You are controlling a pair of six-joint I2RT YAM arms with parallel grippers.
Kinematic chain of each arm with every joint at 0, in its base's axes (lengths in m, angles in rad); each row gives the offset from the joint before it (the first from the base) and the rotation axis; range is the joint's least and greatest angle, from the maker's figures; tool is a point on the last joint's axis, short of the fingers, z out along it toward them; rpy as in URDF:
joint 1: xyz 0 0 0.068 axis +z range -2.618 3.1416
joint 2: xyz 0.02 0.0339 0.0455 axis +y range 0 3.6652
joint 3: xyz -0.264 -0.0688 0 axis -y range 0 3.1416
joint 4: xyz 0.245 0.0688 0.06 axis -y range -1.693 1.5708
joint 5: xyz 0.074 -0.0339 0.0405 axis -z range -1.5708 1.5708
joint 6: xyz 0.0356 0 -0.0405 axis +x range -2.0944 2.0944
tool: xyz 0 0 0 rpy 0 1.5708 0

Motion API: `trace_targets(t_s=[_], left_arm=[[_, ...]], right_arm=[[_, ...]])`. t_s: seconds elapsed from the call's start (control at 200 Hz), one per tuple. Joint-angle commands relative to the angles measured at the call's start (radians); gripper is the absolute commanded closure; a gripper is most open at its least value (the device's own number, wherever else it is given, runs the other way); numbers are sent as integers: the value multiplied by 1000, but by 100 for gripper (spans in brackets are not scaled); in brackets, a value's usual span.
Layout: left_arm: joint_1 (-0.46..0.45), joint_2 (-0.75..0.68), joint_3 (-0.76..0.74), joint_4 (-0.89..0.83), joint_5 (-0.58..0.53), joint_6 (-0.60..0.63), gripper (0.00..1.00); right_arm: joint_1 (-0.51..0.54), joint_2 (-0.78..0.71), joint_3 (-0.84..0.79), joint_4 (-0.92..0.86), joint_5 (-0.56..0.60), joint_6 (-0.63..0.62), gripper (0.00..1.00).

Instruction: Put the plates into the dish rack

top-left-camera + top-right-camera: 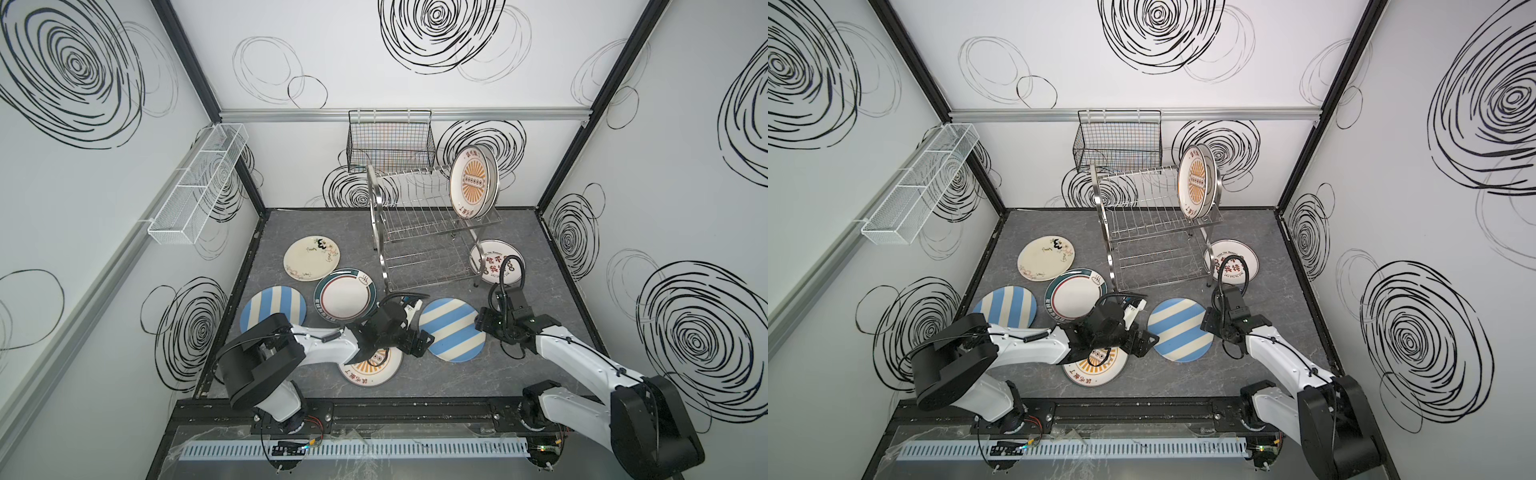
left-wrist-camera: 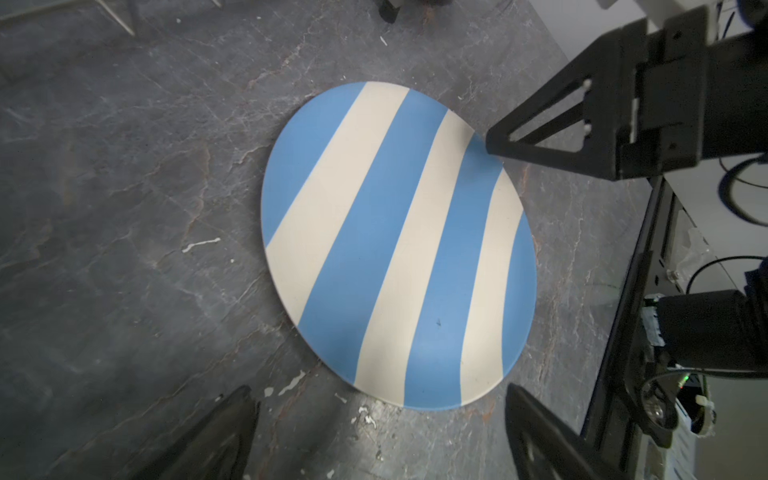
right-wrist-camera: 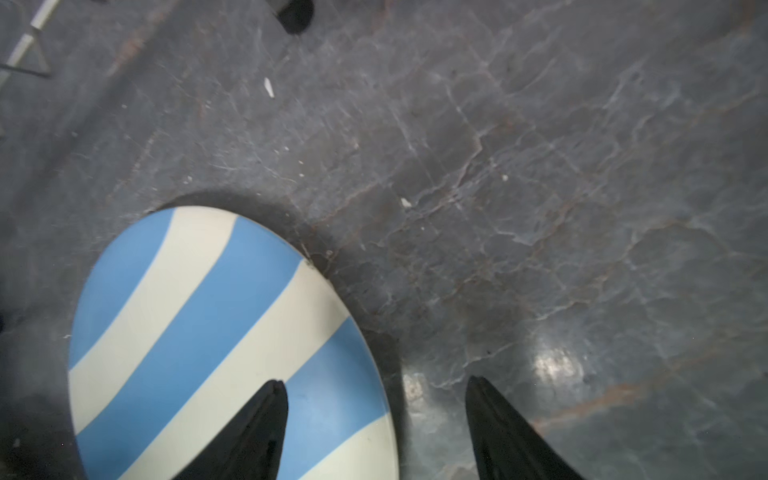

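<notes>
The step in hand looks like a pick-up of the round blue-and-cream striped ceramic plate (image 1: 451, 328). It lies flat on the grey marbled table (image 1: 316, 232) in the lower middle of both top views, in front of the shiny two-tier steel wire dish rack (image 1: 424, 224).

The right tool (image 3: 374, 380) stands wide open and holds nothing. In its wrist view one finger hangs over the plate's face and the other over bare table, so the jaws straddle the rim. Whether either finger touches the plate I cannot tell. The left tool (image 2: 379, 388) is also spread wide and empty, just off the plate's opposite edge.

To do this well, I judge, the outer finger must get beneath the rim. A flat glazed plate offers little lip, so the left tool could brace the far edge to stop the plate sliding. The right tool should close only once the rim sits deep between the jaws, since a shallow pinch on smooth ceramic may slip.

The plate should then be turned upright before it reaches the rack. A free slot in the upper wires lies left of the orange sunburst plate (image 1: 473, 183), which stands at the rack's right end, above centre in the frame.
</notes>
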Motion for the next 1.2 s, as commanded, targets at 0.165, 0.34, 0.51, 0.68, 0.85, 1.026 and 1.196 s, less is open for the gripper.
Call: trace_targets(t_s=[0.165,0.34,0.51,0.68,0.85,1.026,1.196], left_arm=[[-14,55,48,65,20,-4,4],[-15,86,60,73,38,1,4],[-20,105,63,89,68,11,4],[-23,113,63,101,96,15,4],[-25,123,66,106,112,19,4],[-25,125,63,110,123,18,4],[-25,127,56,119,127,12,4]], right_arm=[[-44,5,-40,77,-97,-39,26],[-65,-42,-79,100,-178,-36,27],[-83,-35,-112,123,-257,-42,33],[-98,1,-96,101,-324,-74,33],[-109,-28,-85,108,-385,-68,36],[-158,-78,-90,115,-502,-71,41],[-199,-142,-99,148,-597,-42,48]])
